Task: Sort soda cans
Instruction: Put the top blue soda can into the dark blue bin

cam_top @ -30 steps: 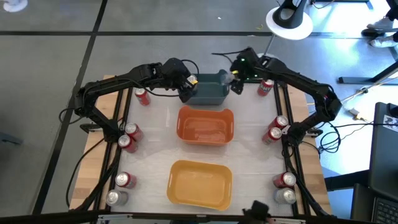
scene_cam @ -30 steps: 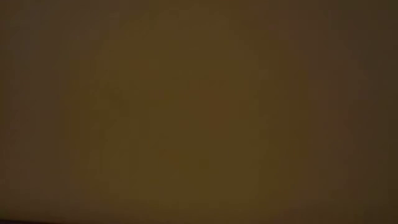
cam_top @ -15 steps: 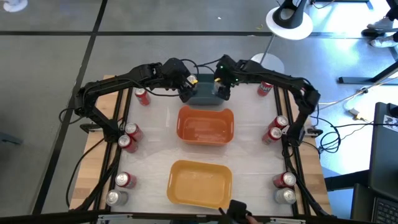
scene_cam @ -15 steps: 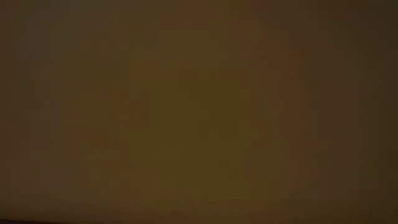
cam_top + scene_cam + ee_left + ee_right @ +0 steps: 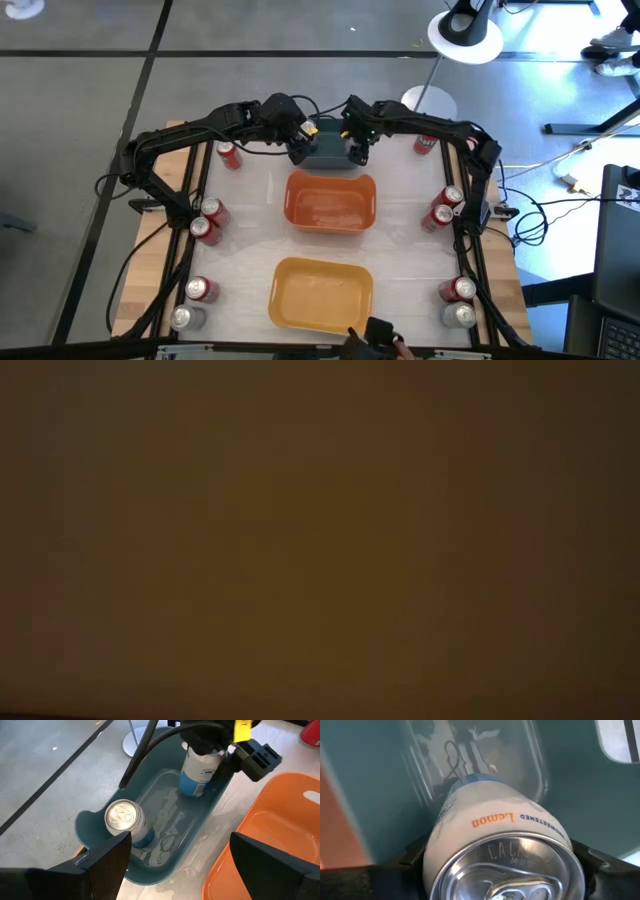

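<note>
My right gripper (image 5: 357, 148) reaches into the blue-grey bin (image 5: 330, 152) at the table's far middle, shut on a white-and-blue soda can (image 5: 199, 767) labelled "Lemon" (image 5: 492, 819). A second soda can (image 5: 125, 822) with a silver top stands on the bin's floor near its left end. My left gripper (image 5: 298, 150) hovers over that end, open, its two fingers (image 5: 107, 862) spread wide above the bin's rim (image 5: 85, 827). The low view is dark and shows nothing. My right gripper pinches the white-and-blue can by its upper body just under the silver top (image 5: 510, 870), one finger (image 5: 407, 862) on each side. It comes from above, slanting down into the bin. The can hangs slightly tilted with its lower end (image 5: 191, 790) near the bin floor; whether it touches, I cannot tell.
An orange bin (image 5: 330, 200) sits near the blue one, a yellow bin (image 5: 320, 292) nearer still. Red and silver cans stand along the left edge (image 5: 228, 153) (image 5: 208, 218) (image 5: 200, 290) and the right edge (image 5: 428, 140) (image 5: 442, 210) (image 5: 458, 292).
My right gripper, carrying the white-and-blue can, has moved toward the table's left from beside the blue-grey bin's right end to over it, and lowered the can into the bin.
</note>
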